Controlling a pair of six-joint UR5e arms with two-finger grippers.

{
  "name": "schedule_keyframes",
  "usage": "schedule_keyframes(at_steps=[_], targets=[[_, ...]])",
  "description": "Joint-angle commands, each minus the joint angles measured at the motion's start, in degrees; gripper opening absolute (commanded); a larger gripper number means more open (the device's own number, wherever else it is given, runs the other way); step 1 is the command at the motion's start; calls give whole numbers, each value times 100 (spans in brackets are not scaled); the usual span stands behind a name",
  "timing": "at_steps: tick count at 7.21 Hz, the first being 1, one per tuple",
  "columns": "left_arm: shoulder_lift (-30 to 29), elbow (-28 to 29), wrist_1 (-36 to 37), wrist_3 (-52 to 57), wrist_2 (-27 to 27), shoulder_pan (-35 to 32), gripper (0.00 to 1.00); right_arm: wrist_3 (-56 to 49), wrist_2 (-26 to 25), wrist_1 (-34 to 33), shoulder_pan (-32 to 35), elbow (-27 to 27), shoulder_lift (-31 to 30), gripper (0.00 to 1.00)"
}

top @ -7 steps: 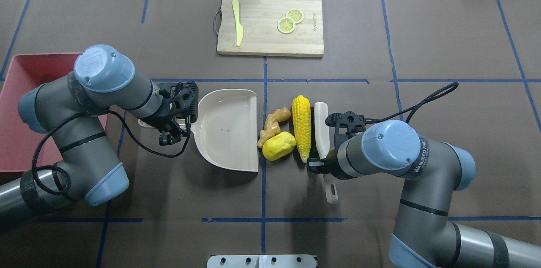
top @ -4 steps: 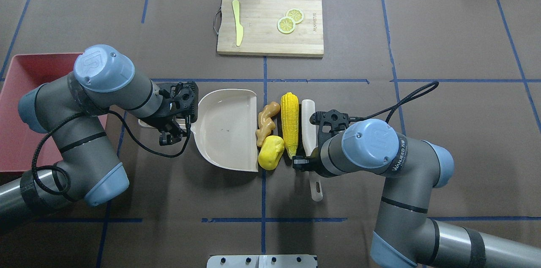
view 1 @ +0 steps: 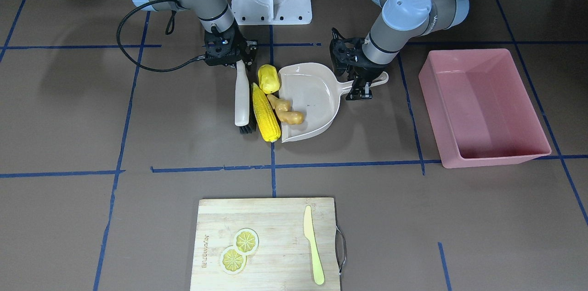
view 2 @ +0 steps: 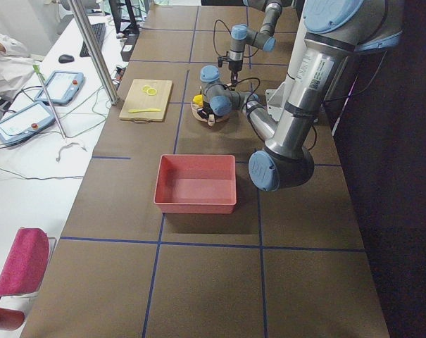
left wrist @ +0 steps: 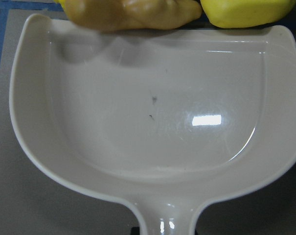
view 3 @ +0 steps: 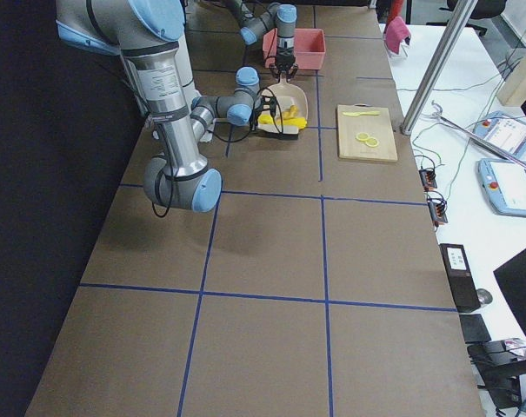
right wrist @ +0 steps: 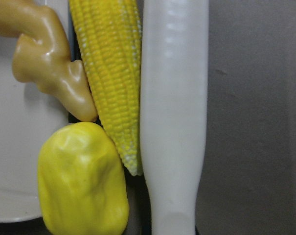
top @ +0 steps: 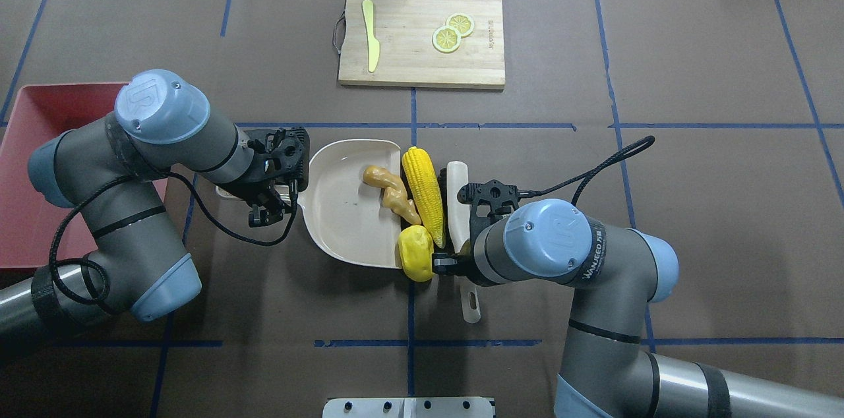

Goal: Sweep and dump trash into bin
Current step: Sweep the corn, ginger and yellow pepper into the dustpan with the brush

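Right gripper clenched on brush handle just off dustpan's near corner, lump at that corner, brush pressed along corn lying across dustpan's mouth, ginger inside just past the lip; left gripper clamped on dustpan's handle; bin well apart beyond handle end.

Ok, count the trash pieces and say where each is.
3. The ginger root lies mostly inside the dustpan; the corn cob lies along its open edge, against the brush; the lumpy yellow piece sits at that edge's corner nearest the robot.
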Motion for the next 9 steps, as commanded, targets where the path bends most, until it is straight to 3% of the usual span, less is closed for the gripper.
schedule_keyframes(at_steps=[1, 9], targets=[[0, -2, 0, 0, 0, 0, 0, 3, -125, -3, -144, -149, 172, 0], [0, 7, 9, 0, 0, 0, 0, 214, -161, -310, -285, -202, 770, 0]])
